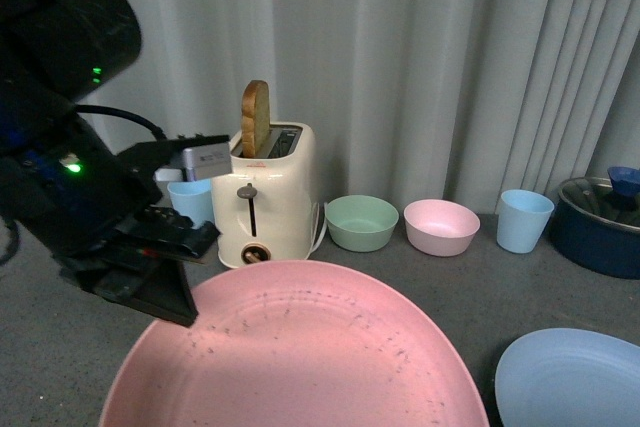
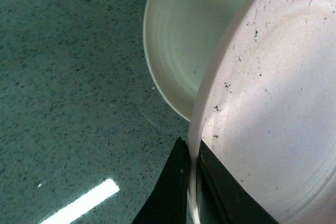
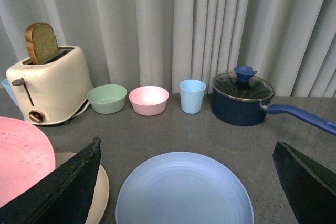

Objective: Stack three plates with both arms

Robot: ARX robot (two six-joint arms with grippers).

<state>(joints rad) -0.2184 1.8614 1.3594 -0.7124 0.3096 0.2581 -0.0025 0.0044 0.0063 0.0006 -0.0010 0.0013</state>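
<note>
So my left gripper (image 1: 150,272) was clamped down on the rim of the pink plate (image 1: 300,352). On the left wrist cam I could see one finger (image 2: 170,187) under the edge and the other on top, jaws closed tight on it. The plate was up off the worktop (image 1: 450,282) and filled the bottom of the front cam, with dark specks all over its surface.

Right under it sat the cream plate (image 2: 176,35), flat on the worktop, and the pink one covered part of it. Couldn't tell from any cam whether the two were touching.

The right gripper (image 3: 186,144) was spread wide open with nothing in it, hanging over the blue plate (image 3: 184,192). That plate lay flat on the worktop just to the right of the cream one, with a small gap between them.

Further back along the curtain (image 1: 430,47) was the rest of the stuff. There was a cream toaster (image 1: 270,207) with a slice of bread (image 1: 255,117) sticking up out of it, and a light blue cup (image 1: 190,199) tucked behind its left side. To the right of the toaster came a green bowl (image 1: 361,222), a pink bowl (image 1: 441,226), another light blue cup (image 1: 524,219), and a dark blue saucepan (image 3: 242,103) with a glass lid on, its handle pointing right.
</note>
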